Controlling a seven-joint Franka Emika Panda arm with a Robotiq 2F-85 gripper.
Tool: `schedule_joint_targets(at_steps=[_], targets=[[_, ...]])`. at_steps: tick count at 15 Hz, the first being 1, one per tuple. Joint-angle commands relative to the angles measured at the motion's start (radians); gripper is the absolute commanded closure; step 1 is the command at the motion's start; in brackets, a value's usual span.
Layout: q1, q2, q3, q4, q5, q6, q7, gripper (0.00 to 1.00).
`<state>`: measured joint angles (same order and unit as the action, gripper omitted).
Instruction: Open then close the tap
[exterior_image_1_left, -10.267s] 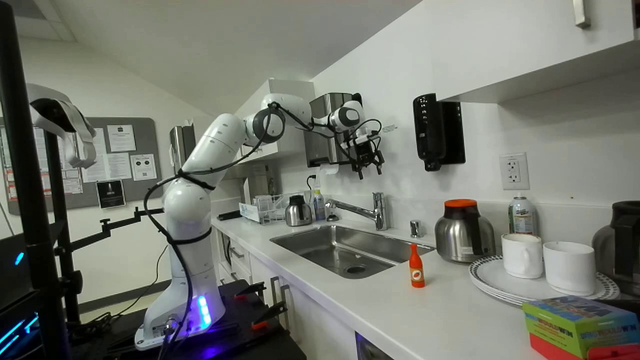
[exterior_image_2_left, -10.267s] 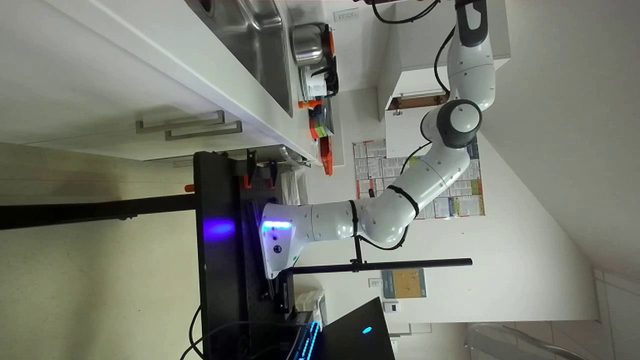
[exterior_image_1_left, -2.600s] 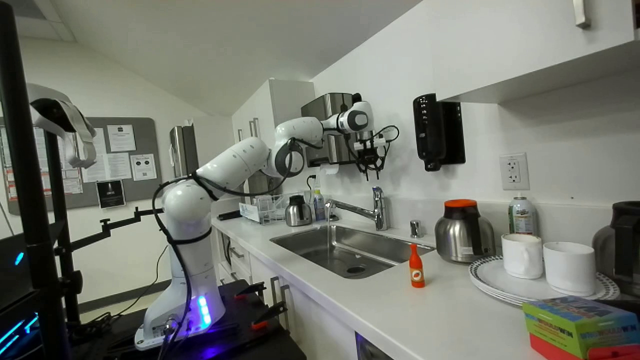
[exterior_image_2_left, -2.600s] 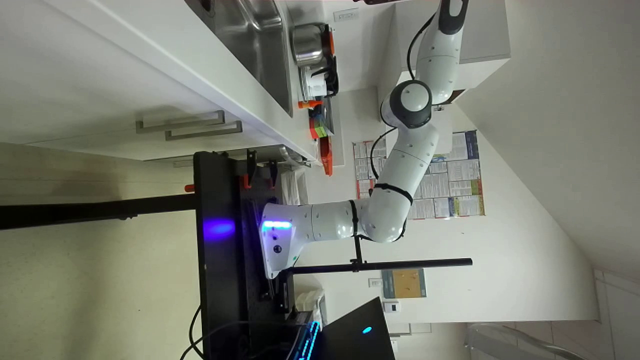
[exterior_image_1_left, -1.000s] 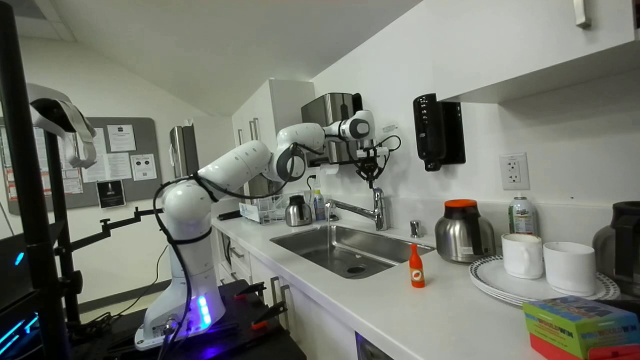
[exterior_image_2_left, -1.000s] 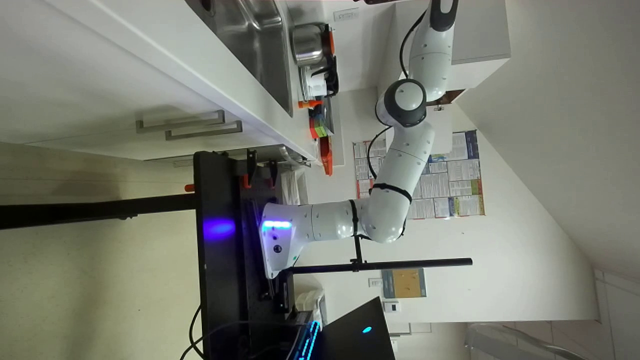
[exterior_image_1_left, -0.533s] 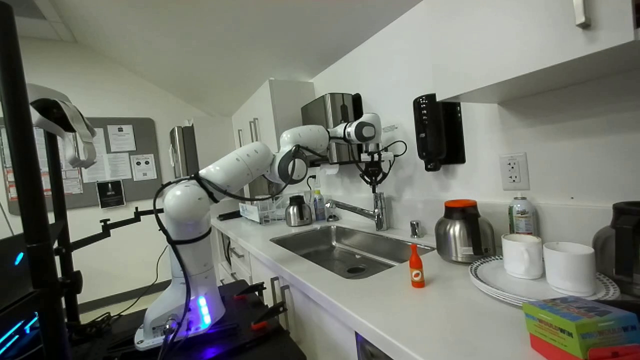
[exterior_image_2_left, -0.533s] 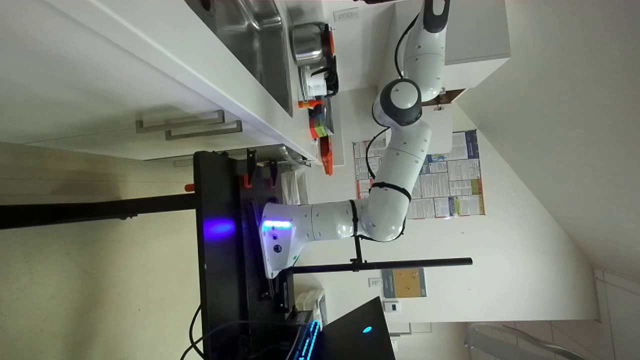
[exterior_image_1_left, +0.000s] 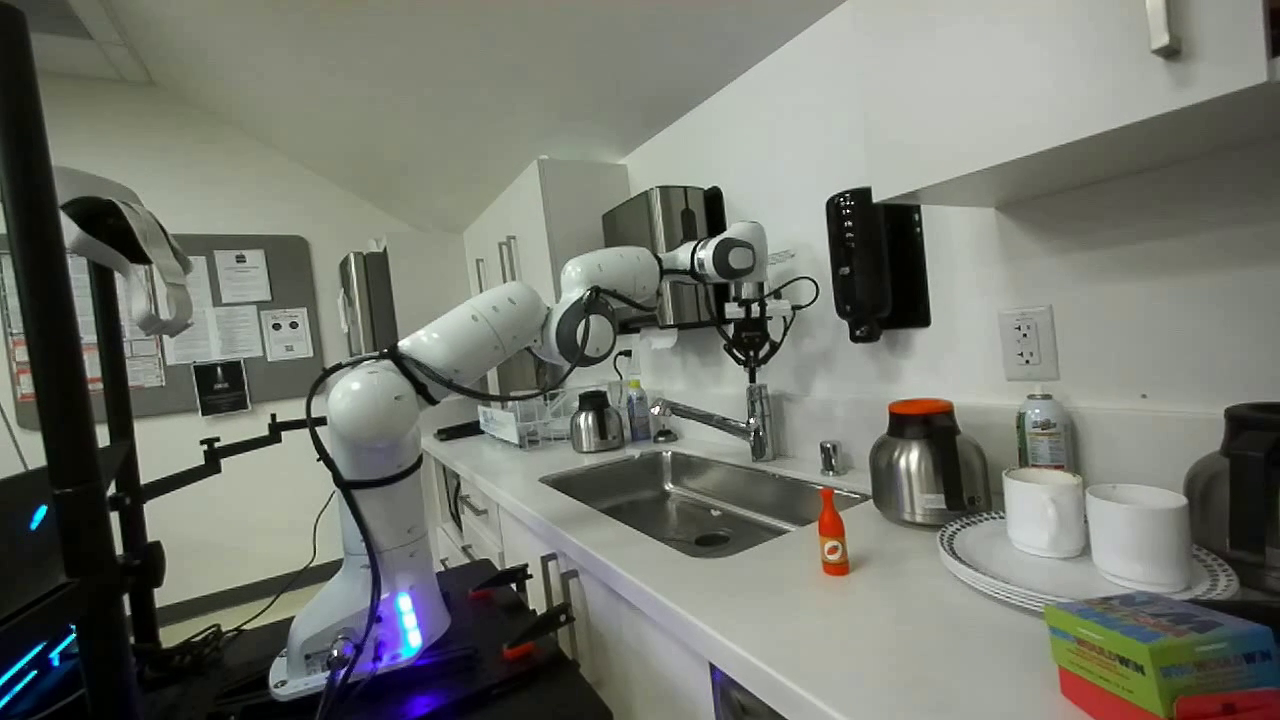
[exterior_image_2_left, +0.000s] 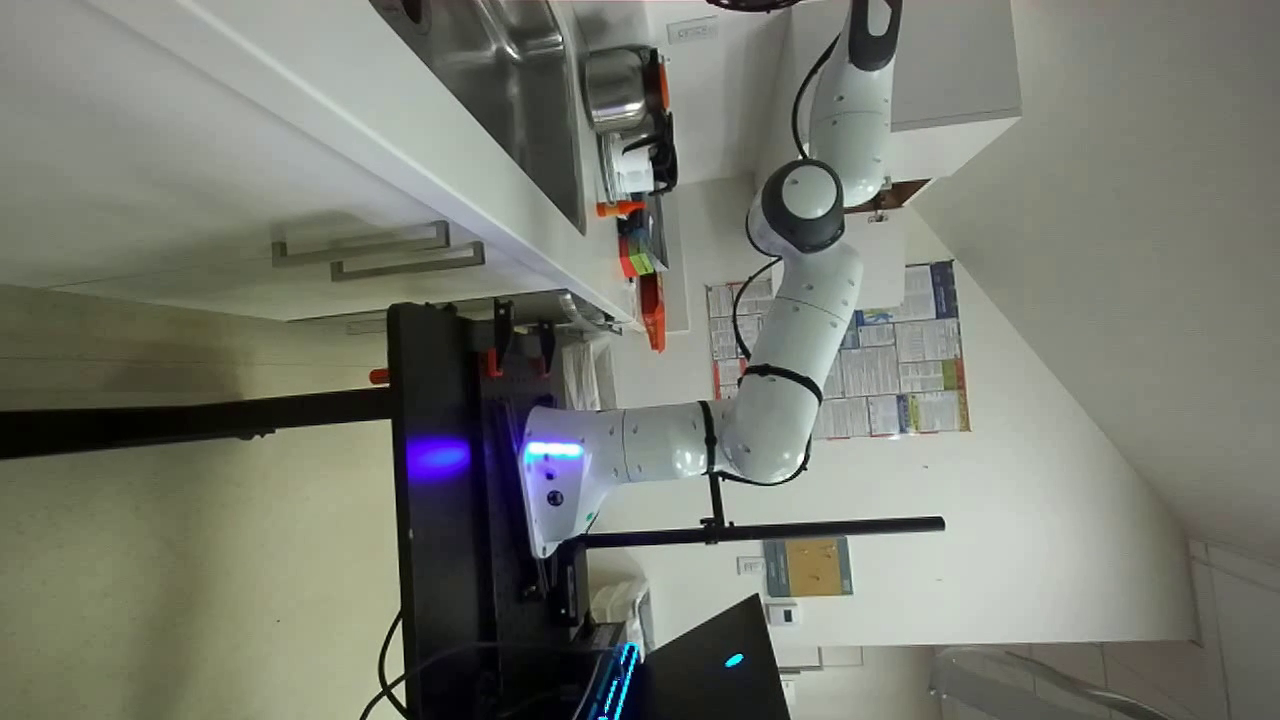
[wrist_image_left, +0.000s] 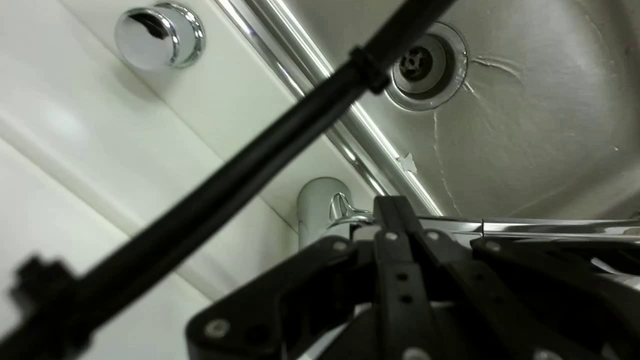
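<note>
The silver tap (exterior_image_1_left: 760, 425) stands upright behind the sink, its spout pointing left over the basin, and no water flows from it. Its lever top lies low on the body. Directly above that top is my gripper (exterior_image_1_left: 753, 378), pointing down, its fingers together with nothing between them. Whether the tips touch the tap I cannot tell. From the wrist, the gripper (wrist_image_left: 395, 202) shows its two fingertips pressed together, covering part of the tap (wrist_image_left: 320, 200). The other exterior picture leaves tap and fingertips out of frame.
The steel sink (exterior_image_1_left: 690, 487) lies in front. To the right are a small chrome cap (exterior_image_1_left: 831, 458), a steel kettle (exterior_image_1_left: 925, 470), an orange bottle (exterior_image_1_left: 833, 540) and plates (exterior_image_1_left: 965, 560) with mugs. A towel dispenser (exterior_image_1_left: 655, 220) and a black dispenser (exterior_image_1_left: 860, 260) hang on the wall.
My gripper has shut and come down onto the tap's top; the raised lever has dropped and the running water has stopped. Over the last half second the gripper has risen slightly.
</note>
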<state>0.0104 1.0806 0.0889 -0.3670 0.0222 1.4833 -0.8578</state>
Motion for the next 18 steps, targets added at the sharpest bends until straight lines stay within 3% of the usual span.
schedule_joint_targets(at_steps=[1,4,8,15,16,17,18], targets=[[0.032,-0.120,-0.040,-0.014,-0.049,-0.099,0.050,1.00],[0.039,-0.195,-0.034,-0.023,-0.039,-0.242,0.128,1.00],[0.044,-0.281,-0.021,-0.015,-0.014,-0.411,0.326,1.00],[0.059,-0.374,-0.019,-0.006,0.015,-0.514,0.642,1.00],[0.067,-0.382,-0.026,-0.007,0.008,-0.520,0.677,0.74],[0.060,-0.345,-0.021,-0.015,0.002,-0.486,0.610,0.72],[0.062,-0.348,-0.021,-0.017,0.002,-0.487,0.617,0.91]])
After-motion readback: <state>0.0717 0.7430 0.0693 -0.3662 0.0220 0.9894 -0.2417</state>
